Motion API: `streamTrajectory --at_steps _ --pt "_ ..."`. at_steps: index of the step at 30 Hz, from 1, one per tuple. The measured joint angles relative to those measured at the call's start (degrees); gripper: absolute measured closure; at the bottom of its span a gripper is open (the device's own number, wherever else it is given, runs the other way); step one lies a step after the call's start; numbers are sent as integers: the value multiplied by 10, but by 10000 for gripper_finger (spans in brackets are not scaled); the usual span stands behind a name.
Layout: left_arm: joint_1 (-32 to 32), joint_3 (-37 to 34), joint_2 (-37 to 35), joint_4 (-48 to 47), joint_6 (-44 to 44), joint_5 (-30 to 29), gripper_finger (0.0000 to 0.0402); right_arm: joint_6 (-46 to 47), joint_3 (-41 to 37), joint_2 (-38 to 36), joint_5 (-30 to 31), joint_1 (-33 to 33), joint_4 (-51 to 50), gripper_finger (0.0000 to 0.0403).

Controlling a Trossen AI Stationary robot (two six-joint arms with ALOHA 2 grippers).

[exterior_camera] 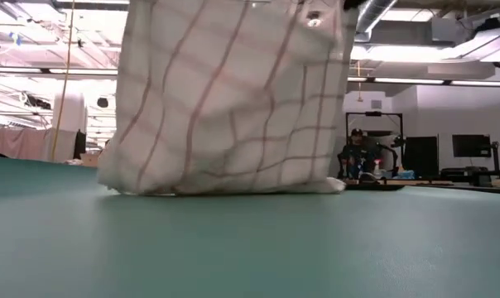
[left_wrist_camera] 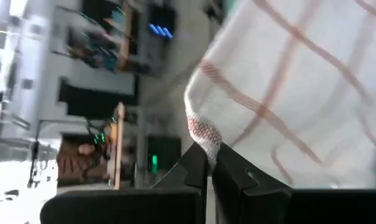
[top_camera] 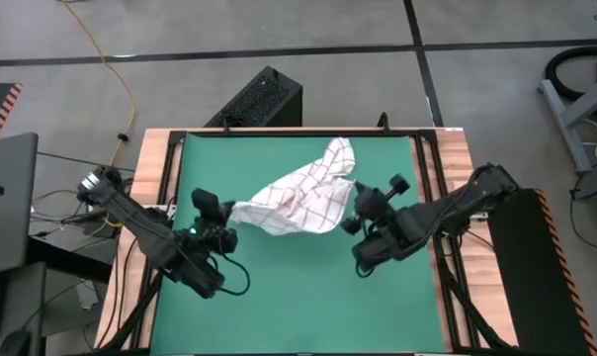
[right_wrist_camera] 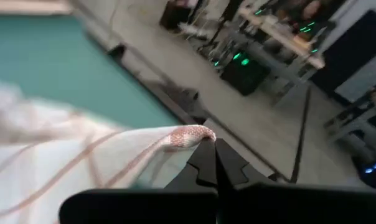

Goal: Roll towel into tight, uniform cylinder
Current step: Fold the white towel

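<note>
Green matting covers the bench (top_camera: 432, 297) under both my arms, with grey workshop floor beyond; the towel (top_camera: 298, 198) hangs between my two grippers above the middle of the mat (top_camera: 279, 307), its far part trailing toward the back edge and its lower hem touching the surface in the low view. My left gripper (top_camera: 227, 211) is clenched on one corner of the checked cloth; my right gripper (top_camera: 356, 203) is pinched tight on the opposite corner, the red-brown hem showing at its fingertips (right_wrist_camera: 214, 148). I hold it by two corners, I judge, so that it can be drawn out and laid flat; rolling cannot begin while it is bunched like this; the cylinder is not yet started.
</note>
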Motion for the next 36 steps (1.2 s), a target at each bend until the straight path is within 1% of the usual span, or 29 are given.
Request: streamTrajectory --at_steps 2,4,5,6,8,12,17,19,21,22,24,26,27,28,29,30,31,32,35,36 --pt "-3 24 -13 0 0 -77 400 -22 9 -10 46 -2 -2 401" --pt "-3 42 -24 1 5 -170 400 -56 23 -19 111 -5 0 401" --pt "-1 53 -30 2 12 -193 400 -79 33 -25 145 -8 1 401" --pt "5 67 -38 -2 34 -195 400 -107 46 -32 164 -13 1 401" --pt "37 97 -57 -1 96 -197 400 -180 82 -44 166 -40 1 401" --pt "120 141 -101 3 153 -197 400 -290 149 -58 168 -115 3 401" --pt "244 200 -141 16 282 -190 400 -411 245 -64 160 -237 8 401" --pt "284 231 -145 49 358 -178 400 -454 283 -62 152 -280 14 401" --pt "316 267 -145 84 472 -182 401 -513 317 -58 165 -324 42 401" --pt "329 284 -151 105 535 -156 401 -545 336 -59 169 -342 67 401" --pt "349 322 -155 183 640 -99 401 -601 370 -62 170 -370 110 401" --pt "361 345 -158 272 731 -25 401 -668 399 -59 171 -374 149 401" --pt "365 354 -156 332 766 -2 401 -704 413 -58 171 -373 177 402" --pt "366 360 -153 382 788 7 401 -733 425 -59 165 -371 201 402" --pt "367 362 -151 428 792 21 401 -752 434 -59 153 -366 216 402" --pt "367 362 -150 456 780 51 401 -763 440 -60 145 -355 224 402" --pt "366 363 -151 460 753 91 401 -765 443 -60 134 -335 230 402" --pt "365 363 -157 447 716 149 401 -762 443 -60 121 -315 229 402" --pt "365 361 -174 381 610 366 401 -725 443 -51 104 -260 217 402" --pt "367 356 -175 371 582 419 401 -708 443 -46 95 -242 208 402"
